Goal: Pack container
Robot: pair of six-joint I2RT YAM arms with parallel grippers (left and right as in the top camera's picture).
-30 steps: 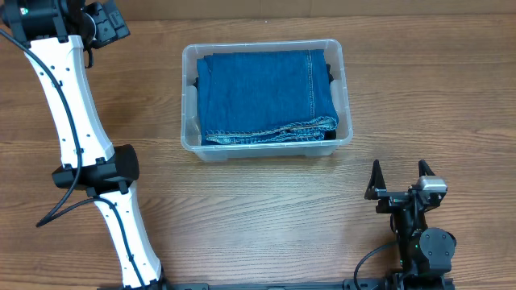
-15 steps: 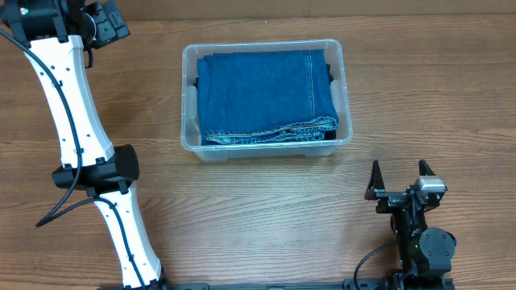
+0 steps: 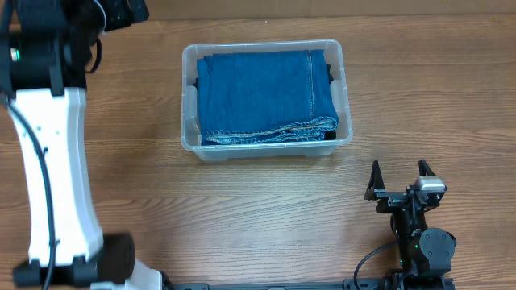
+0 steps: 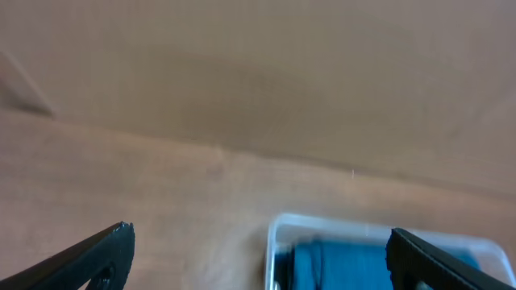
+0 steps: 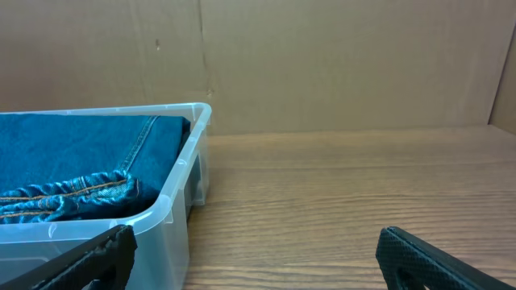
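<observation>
Overhead, clear rounded plastic container (image 3: 266, 151), folded blue denim (image 3: 262, 93), woodgrain table (image 3: 242, 217).

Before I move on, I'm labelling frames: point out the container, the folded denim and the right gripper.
container (image 3: 258, 45), overhead view, far rim.
folded denim (image 3: 258, 89), overhead view, middle of its top layer.
right gripper (image 3: 398, 167), overhead view, midway between its fingers.

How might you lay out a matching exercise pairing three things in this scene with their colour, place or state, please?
Things:
1. container
2. folded denim
3. right gripper

Descriptions:
a. fingers open, holding nothing
b. clear plastic, filled with cloth
c. blue, lying inside the container

Pairs: 1-b, 2-c, 3-a
</observation>
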